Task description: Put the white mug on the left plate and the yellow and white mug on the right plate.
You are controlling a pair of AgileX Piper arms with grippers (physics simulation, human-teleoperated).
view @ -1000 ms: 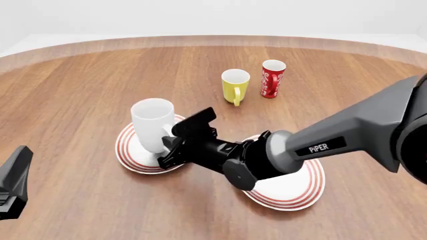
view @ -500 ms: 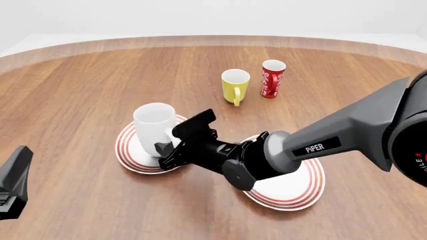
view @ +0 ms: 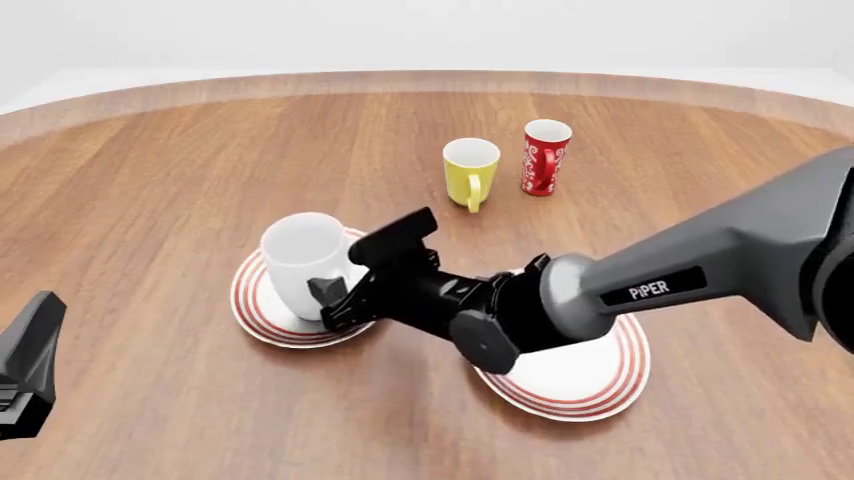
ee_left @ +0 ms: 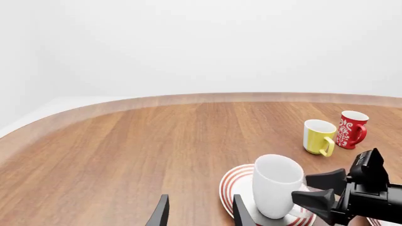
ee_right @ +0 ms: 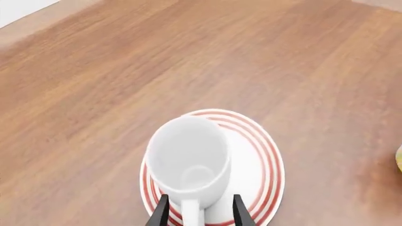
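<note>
My right pincer (view: 340, 300) sits at the white mug (view: 304, 262), its fingers spread either side of the handle rather than clamped on it; in the right wrist view the handle stands in the gap with daylight on both sides, so I read the pincer as open a little, holding nothing. A second ago the mug hung slightly higher and tilted in my grip; now it stands upright on the left plate (view: 251, 300), toward that plate's near-right part. I judge the first half of the job is done, and I only need to back out without catching the handle.

Beyond the mug, the right plate (view: 627, 375) lies nearer me and to the right, mostly under my own forearm. The yellow and white mug (view: 470, 170) stands far across the counter (view: 160, 180), upright, just left of a red cup (view: 545, 156). That one comes next.

My left pincer (ee_left: 196, 215) hangs idle at the near left, fingers parted, empty.
</note>
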